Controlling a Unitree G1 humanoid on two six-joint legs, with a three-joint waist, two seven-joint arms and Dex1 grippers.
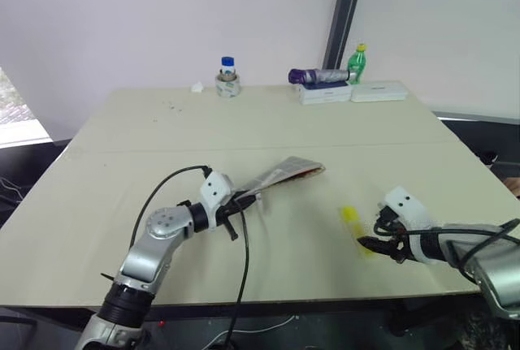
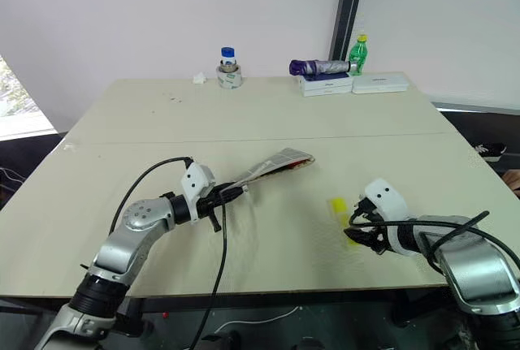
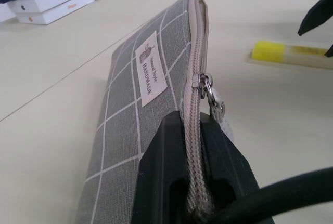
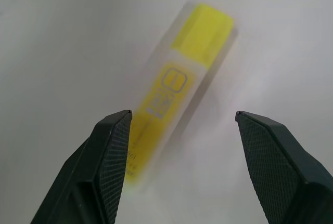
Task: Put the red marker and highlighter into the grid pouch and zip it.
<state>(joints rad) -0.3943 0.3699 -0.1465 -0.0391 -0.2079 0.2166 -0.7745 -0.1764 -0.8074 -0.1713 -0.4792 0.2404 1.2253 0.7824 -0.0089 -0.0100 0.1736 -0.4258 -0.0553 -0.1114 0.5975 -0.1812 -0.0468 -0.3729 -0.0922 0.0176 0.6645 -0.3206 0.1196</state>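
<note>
highlighter (image 4: 177, 86) | lies flat on table (image 1: 122, 147), lower right of frame | long axis slanted between right gripper (image 4: 182, 125) jaws, spread wide | left gripper (image 3: 200, 130) clamped on pouch (image 3: 140, 115)

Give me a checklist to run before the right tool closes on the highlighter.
1. Right tool open: ok, its fingers stand wide apart.
2. Highlighter lined up: ok, it lies flat on the table, just ahead of the gap, slanted across it.
3. Highlighter free: ok, nothing touches it or lies beside it.
4. Pouch held: ok, the left tool is shut on its zipper edge, holding it tilted off the table.
5. Pouch open to take it: cannot tell; the zipper pull sits near the left tool, and the far part of the mouth is hard to read.
6. Marker inside: cannot tell.
</note>
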